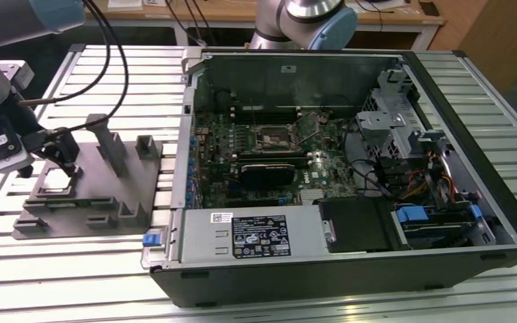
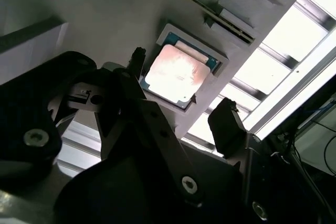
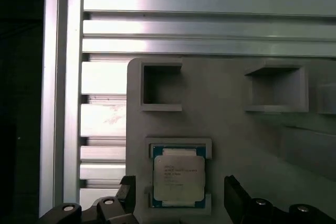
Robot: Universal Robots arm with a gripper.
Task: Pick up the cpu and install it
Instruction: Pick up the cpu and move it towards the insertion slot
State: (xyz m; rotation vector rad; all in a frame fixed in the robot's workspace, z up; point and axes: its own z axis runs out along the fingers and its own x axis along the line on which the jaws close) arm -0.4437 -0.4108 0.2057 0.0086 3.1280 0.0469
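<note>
Fingers [image 3: 233, 196] spread wide, cpu [image 3: 178, 179] lying flat between them.

My 2 fingers [image 2: 226, 121] stand apart, 1 on each side of the cpu [image 2: 176, 74]. In both wrist views a gap shows between each tip and the chip's edge, so I am pinching nothing. The cpu lies with its pale metal face up and a green border around it, seated in a shallow square recess of the grey tray [image 3: 226, 145]. Just beyond it from my fingers, the tray has 2 square pockets [image 3: 160, 87] side by side. In the exterior view my fingers [image 1: 65, 160] hang low over the grey tray [image 1: 124, 195], which rests on the slatted metal tabletop [image 1: 79, 269]. The computer case [image 1: 330, 276] lies well apart from my fingers, past the tray, open with its motherboard [image 1: 258, 134] showing.
</note>
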